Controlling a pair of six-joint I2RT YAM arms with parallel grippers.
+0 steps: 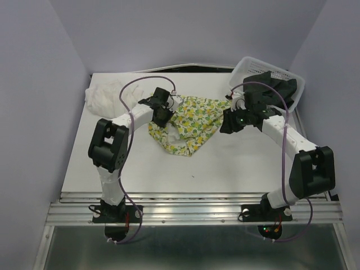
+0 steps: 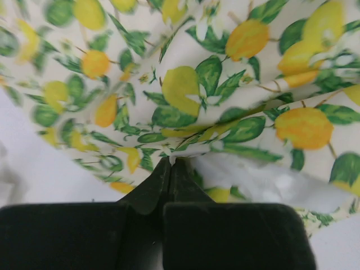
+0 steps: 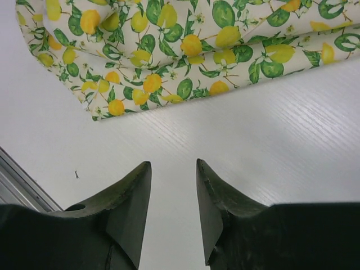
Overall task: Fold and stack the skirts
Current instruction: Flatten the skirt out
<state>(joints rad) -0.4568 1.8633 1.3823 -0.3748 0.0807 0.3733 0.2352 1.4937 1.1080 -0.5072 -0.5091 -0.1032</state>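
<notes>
White desk [image 1: 225, 169], seen from above. Mid-desk, a lemon-print skirt [image 1: 191, 126] lies rumpled. L tool [image 2: 170, 162], at the skirt's left side, is pinched closed on a fold of the cloth. R tool [image 3: 173, 164] hovers over bare desk near the skirt's right edge, jaws partly apart, holding nothing. Far-left corner: white skirt [image 1: 104, 97], bunched. Far right: black skirt [image 1: 279, 90] in a white basket [image 1: 247, 63].
</notes>
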